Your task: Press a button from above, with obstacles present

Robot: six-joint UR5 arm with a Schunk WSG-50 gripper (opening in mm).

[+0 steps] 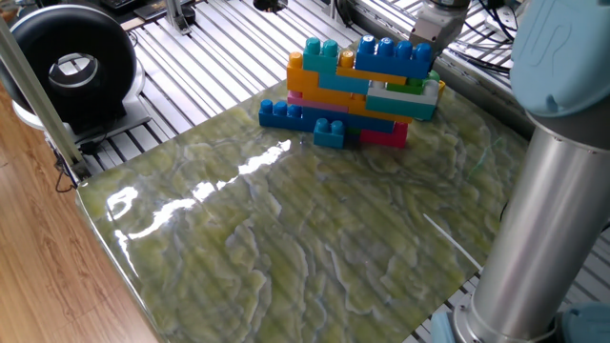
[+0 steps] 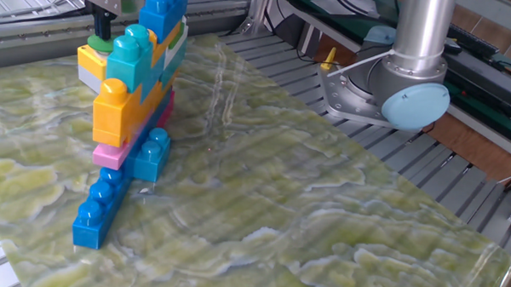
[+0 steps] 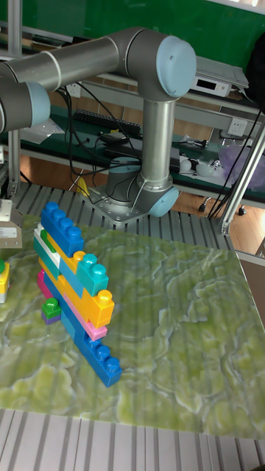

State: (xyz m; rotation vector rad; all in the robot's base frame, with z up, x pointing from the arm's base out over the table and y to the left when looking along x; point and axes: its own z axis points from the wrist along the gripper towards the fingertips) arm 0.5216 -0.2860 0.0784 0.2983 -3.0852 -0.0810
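At the far edge of the marbled green surface [image 2: 304,205], the end effector [image 2: 100,24] stands directly over the green button [image 2: 98,43], its dark tip touching or just above the cap. Immediately beside it rises the pile of toy bricks [image 2: 131,96]. The fingers are nearly closed.
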